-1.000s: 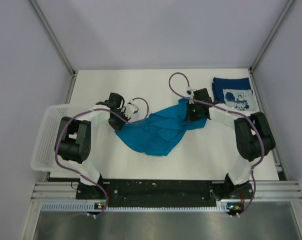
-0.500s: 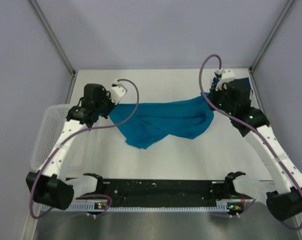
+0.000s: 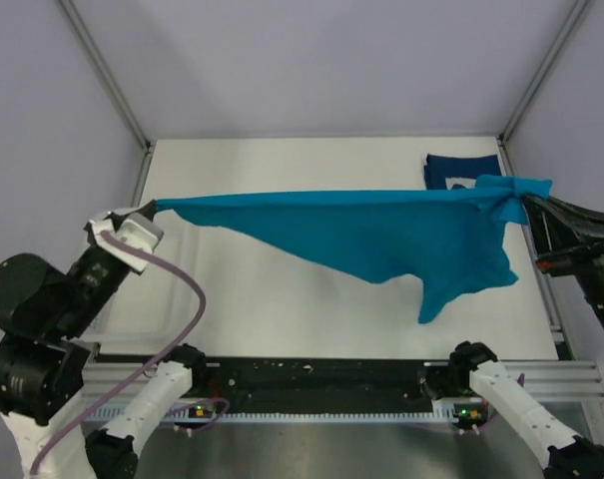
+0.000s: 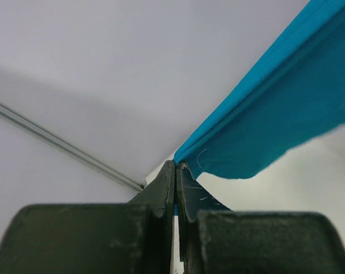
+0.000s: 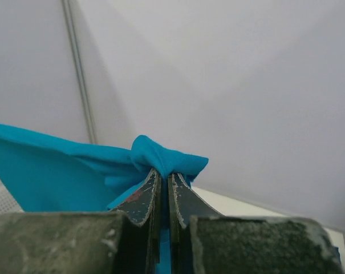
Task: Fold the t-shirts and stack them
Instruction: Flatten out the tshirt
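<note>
The teal-blue t-shirt [image 3: 381, 235] hangs stretched in the air between both grippers, high above the table, its lower part drooping toward the right. My left gripper [image 3: 154, 207] is shut on its left corner, seen in the left wrist view [image 4: 176, 166] with the cloth [image 4: 286, 108] running up to the right. My right gripper [image 3: 527, 197] is shut on a bunched right corner, seen in the right wrist view [image 5: 163, 174] with the cloth [image 5: 58, 171] spreading left. The dark navy t-shirt [image 3: 459, 168] lies folded at the table's far right, mostly hidden behind the teal one.
The white table [image 3: 282, 160] lies below the raised shirt. Grey enclosure walls and metal posts [image 3: 107, 75] stand close on both sides. The left arm body [image 3: 42, 299] covers the spot where the white basket stood.
Both arms have risen and spread far apart, lifting the teal shirt off the table and pulling it taut. The shirt went from a crumpled heap to a stretched sheet.
</note>
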`<state>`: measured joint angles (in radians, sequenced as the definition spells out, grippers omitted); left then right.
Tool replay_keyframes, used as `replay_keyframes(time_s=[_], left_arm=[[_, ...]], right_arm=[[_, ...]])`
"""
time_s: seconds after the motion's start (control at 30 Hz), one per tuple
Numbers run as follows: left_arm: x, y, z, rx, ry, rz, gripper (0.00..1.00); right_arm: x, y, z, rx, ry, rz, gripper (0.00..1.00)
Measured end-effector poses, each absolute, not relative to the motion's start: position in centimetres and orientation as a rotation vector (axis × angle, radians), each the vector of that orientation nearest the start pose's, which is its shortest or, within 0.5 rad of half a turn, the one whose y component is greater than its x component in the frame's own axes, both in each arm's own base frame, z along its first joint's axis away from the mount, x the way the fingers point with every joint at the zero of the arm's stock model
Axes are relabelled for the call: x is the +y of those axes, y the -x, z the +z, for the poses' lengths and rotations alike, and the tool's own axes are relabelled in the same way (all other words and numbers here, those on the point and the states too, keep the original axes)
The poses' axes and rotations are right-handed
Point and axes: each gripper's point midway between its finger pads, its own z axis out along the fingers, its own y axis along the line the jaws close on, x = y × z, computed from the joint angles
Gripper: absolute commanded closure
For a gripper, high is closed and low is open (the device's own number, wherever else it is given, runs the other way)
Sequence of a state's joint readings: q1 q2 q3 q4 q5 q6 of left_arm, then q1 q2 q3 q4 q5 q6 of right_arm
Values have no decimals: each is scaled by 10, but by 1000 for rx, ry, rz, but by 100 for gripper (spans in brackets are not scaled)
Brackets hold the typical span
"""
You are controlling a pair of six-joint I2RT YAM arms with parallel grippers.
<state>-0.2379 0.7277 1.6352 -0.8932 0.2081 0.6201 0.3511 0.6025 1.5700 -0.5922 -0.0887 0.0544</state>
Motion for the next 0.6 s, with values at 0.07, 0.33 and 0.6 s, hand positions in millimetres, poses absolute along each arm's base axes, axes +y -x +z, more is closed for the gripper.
replay_keyframes(time_s=[0.07,0.33,0.6], left_arm=[[-55,-152,501,1300,-798,122,100],[-57,-138,491,1349,-825,75,100],[-58,-241,411,1639,-826,130,100]], right_arm=[[64,-107,562,1134,276,428,100],[66,-109,554,1172,287,432,100],[87,-254,480,1437,198,284,100]])
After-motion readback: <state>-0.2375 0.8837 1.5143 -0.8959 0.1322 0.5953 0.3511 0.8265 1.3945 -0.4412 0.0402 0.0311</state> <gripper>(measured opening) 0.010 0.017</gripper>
